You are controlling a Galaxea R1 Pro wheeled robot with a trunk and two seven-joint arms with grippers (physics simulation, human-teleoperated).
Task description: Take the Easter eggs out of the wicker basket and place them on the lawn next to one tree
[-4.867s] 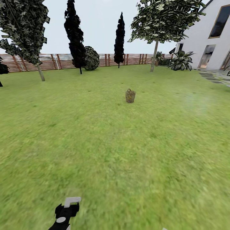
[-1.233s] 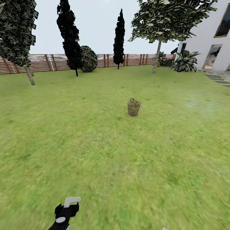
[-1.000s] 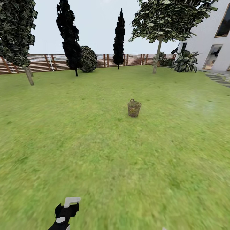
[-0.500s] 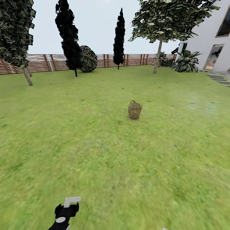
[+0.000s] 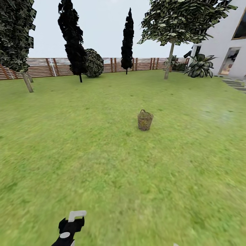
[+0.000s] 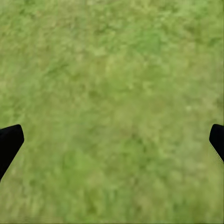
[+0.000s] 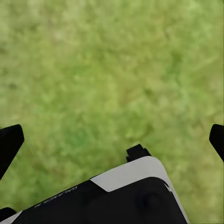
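Wicker basket (image 5: pixel 145 120) upright mid-lawn (image 5: pixel 102 164), well ahead of you. Eggs unseen; probably light, slick — grip across middle. Left end effector (image 6: pixel 112 140) and right end effector (image 7: pixel 112 137) spread wide, empty.

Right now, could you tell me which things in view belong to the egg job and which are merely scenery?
Belong to the job:
wicker basket
lawn
broad-crowned tree
left gripper, open over grass
right gripper, open over grass

Merely scenery:
cypress-like trees
round shrub
slat fence
white house
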